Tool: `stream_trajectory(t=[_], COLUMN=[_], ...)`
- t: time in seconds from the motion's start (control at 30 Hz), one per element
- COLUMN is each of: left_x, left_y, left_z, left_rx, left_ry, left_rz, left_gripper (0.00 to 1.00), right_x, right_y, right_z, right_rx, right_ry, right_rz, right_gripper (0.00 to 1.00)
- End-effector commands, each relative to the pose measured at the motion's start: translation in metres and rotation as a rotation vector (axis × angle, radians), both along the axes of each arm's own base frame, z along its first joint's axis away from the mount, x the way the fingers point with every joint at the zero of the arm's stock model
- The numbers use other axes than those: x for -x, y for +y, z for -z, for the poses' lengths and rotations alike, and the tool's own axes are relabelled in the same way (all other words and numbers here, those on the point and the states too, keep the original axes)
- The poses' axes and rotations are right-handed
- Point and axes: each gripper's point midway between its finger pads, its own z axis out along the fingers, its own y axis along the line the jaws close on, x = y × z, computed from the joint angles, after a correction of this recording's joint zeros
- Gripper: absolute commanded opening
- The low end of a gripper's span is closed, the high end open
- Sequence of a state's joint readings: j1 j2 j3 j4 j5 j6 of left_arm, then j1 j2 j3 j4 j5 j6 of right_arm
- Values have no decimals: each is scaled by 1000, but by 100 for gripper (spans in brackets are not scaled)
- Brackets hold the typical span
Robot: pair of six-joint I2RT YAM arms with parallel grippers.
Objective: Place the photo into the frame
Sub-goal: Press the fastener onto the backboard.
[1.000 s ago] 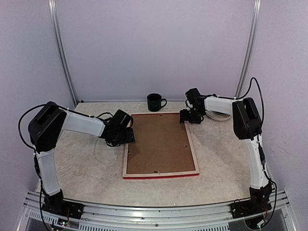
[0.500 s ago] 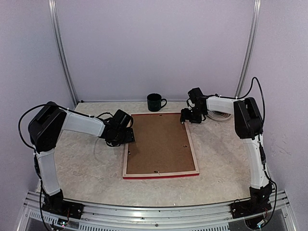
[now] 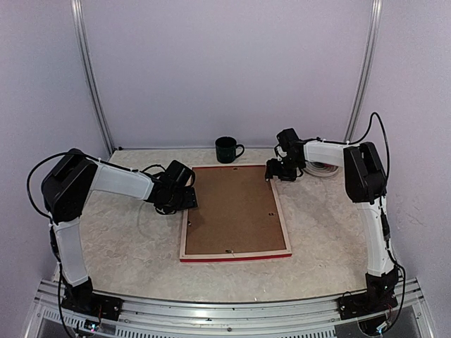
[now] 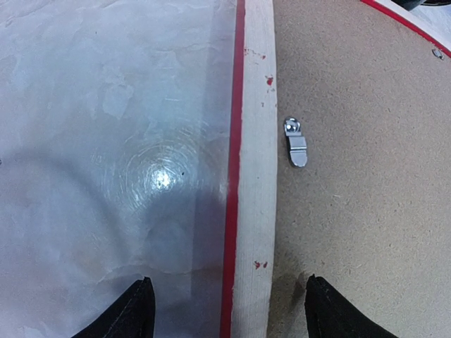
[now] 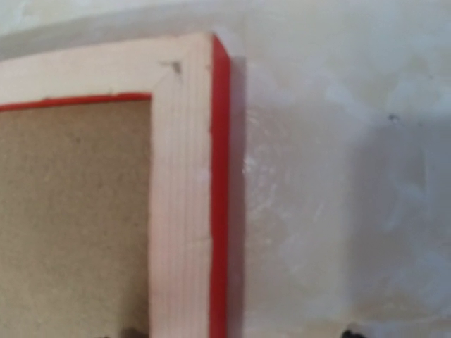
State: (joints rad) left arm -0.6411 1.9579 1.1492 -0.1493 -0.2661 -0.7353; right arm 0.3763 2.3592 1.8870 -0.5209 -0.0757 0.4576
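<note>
At the frame [image 3: 236, 253]: back up, board [image 3: 232, 209] in, photo unseen.
My left gripper [image 4: 227, 282] spread astride its left rail, right gripper [image 3: 275, 172] spread at its far corner.

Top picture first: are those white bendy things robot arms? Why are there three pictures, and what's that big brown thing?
Yes, those are two robot arms bolted to the near edge of the table. Each ends in a pincher with two fingers, called a gripper. The wide picture comes from a camera up high behind the arms. The other two come from little cameras on the wrists, so they look down from very close. The big thing is a picture frame lying face down: red edge, pale wood back, with a brown backing board inside it. A dark mug stands behind the frame. The left gripper is open over the frame's left side, and the right gripper is open at its far right corner. Neither holds anything.
</note>
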Motion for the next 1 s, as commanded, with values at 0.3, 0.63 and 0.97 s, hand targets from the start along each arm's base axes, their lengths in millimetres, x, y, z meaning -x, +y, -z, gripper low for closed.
stream_trajectory(t=[0.3, 0.63, 0.97], left_x=[7, 8, 8], left_y=[3, 4, 4], left_z=[21, 21, 23], left_rx=[-7, -12, -6], left_ry=[50, 51, 56], left_rz=[-2, -5, -8], left_gripper=[72, 72, 72], right_x=[17, 18, 33], right_y=[-14, -12, -30], right_z=[41, 48, 57], right_rx=[101, 190, 327], right_ry=[102, 115, 137], right_rz=[13, 19, 25], right_gripper=[64, 62, 54])
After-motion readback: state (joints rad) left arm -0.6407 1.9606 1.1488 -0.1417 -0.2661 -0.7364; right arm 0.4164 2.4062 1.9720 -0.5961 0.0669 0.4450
